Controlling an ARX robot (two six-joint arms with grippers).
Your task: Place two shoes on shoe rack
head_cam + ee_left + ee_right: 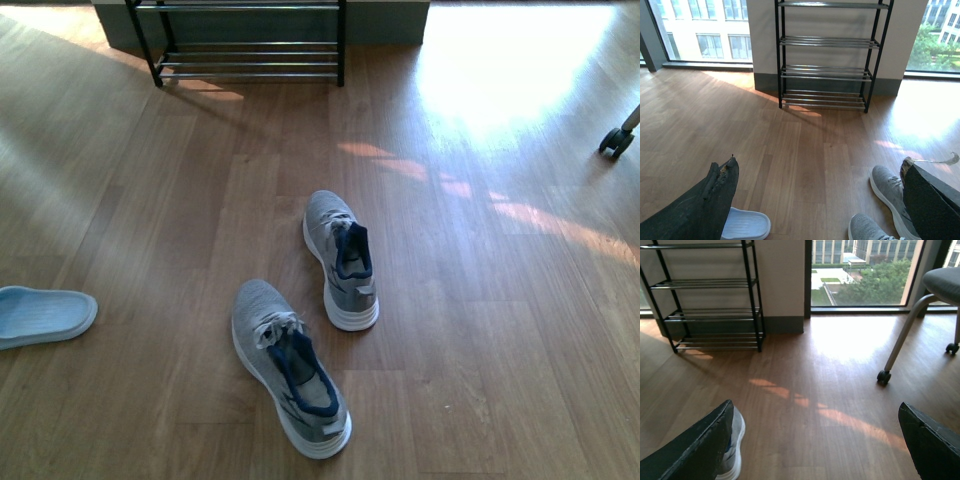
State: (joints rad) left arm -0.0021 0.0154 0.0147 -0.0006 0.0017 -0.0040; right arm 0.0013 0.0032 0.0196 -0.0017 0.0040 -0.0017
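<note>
Pick not begun — near sneaker (290,368), far sneaker (340,258) unlifted, shoe rack (250,62) well apart. Left gripper (818,161), right gripper (816,405) spread, empty — next, likely: lower onto one sneaker.

The front camera looks steeply down at the floor (480,300), the rack (250,60) far off. Both wrist cameras sit well above the floor, facing that same rack across the room.

Near grey sneaker (290,370) and far grey sneaker (340,258) sit upright, close together; black shoe rack (250,60) well beyond.
</note>
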